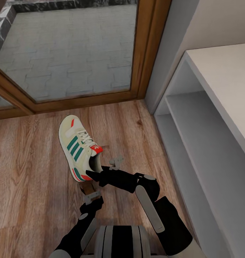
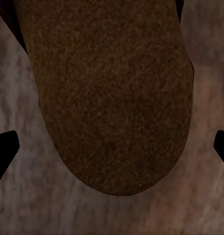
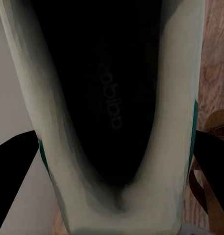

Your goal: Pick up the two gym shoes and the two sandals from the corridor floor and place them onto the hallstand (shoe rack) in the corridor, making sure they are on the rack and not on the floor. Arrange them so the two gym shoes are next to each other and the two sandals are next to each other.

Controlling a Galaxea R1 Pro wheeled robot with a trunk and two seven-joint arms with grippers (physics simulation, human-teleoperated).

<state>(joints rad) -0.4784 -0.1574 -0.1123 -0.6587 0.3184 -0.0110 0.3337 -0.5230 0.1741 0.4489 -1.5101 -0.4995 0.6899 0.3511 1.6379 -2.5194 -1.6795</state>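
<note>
While the head camera looked down over both arms, a cream-white low sneaker with three green side stripes and a red-orange tongue label (image 1: 78, 147) was held on its side above the light brown wood-plank corridor floor (image 1: 25, 168), its toe pointing toward the wood-framed glass door (image 1: 83, 98). The right gripper (image 1: 96, 175) sat at the sneaker's heel, and what a close look the right wrist view gave: the dark inside of the shoe (image 3: 104, 93) ran straight between the two black fingertips (image 3: 13, 161), one on each side of the heel walls. Those jaws had actually clamped the heel. Just nearer the robot, the left gripper (image 1: 89, 195) hovered over a brown sandal with a suede-like footbed (image 2: 112, 93), which lay on the planks close behind the sneaker's heel; its jaws stood wide apart, both black fingertips (image 2: 4, 149) clear of the sandal's edges. Off to the right stood the pale grey-white shoe rack (image 1: 208, 107), its bench top and low shelves bare.
</note>
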